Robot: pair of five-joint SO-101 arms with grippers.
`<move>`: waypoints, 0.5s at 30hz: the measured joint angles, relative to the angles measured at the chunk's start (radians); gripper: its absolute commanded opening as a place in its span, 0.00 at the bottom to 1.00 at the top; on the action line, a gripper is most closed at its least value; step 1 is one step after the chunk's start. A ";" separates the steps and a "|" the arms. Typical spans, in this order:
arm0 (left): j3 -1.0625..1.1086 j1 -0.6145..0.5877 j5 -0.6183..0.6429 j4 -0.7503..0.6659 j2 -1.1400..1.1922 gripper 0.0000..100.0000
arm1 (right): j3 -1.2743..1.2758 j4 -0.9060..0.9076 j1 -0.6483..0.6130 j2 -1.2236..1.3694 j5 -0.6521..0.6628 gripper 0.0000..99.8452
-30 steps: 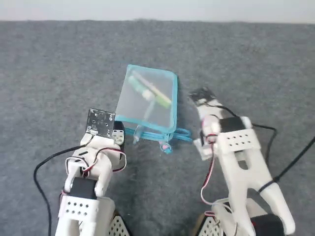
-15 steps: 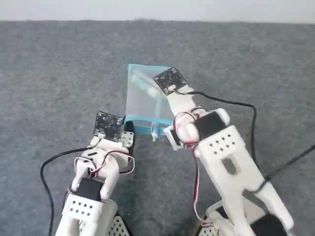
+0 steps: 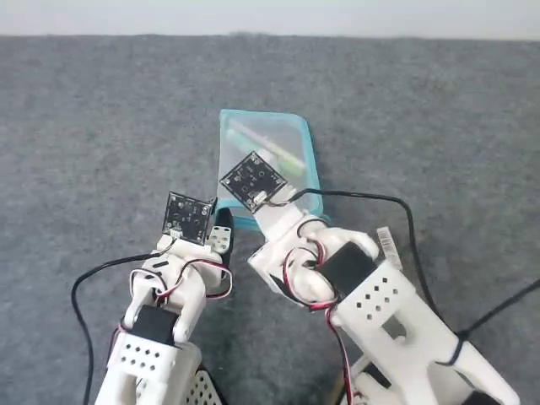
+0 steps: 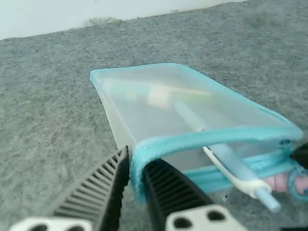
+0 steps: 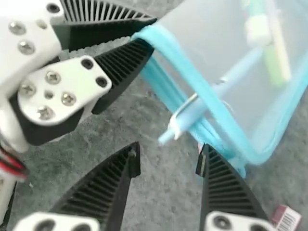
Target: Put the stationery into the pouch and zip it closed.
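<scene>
Right wrist view: right pincer (image 5: 168,153) spread at pen (image 5: 231,79); left pincer (image 4: 135,162) grips pouch (image 4: 183,110) rim.

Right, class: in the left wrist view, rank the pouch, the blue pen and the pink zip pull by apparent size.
Largest: pouch.
Then: blue pen.
Smallest: pink zip pull, partly cut off at the frame edge.

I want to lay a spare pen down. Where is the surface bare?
Bare grey surface lies left of the pouch, right of it, and behind it up to the wall. Crowded at the pouch's near edge: left gripper clamps a corner, right gripper hovers open.
</scene>
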 measured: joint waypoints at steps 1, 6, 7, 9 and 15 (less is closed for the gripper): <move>0.000 0.000 0.000 0.000 0.000 0.01 | 0.003 -0.018 0.000 0.003 0.000 0.21; 0.000 0.000 0.000 0.000 0.000 0.01 | 0.006 -0.089 0.000 0.055 -0.012 0.21; 0.000 0.000 0.000 0.000 0.000 0.01 | 0.006 -0.104 0.000 0.071 -0.029 0.21; 0.000 0.000 0.000 0.000 0.000 0.01 | 0.006 -0.129 0.006 0.104 -0.060 0.21; 0.000 0.000 0.000 0.000 0.000 0.01 | 0.006 -0.164 0.054 0.195 -0.083 0.21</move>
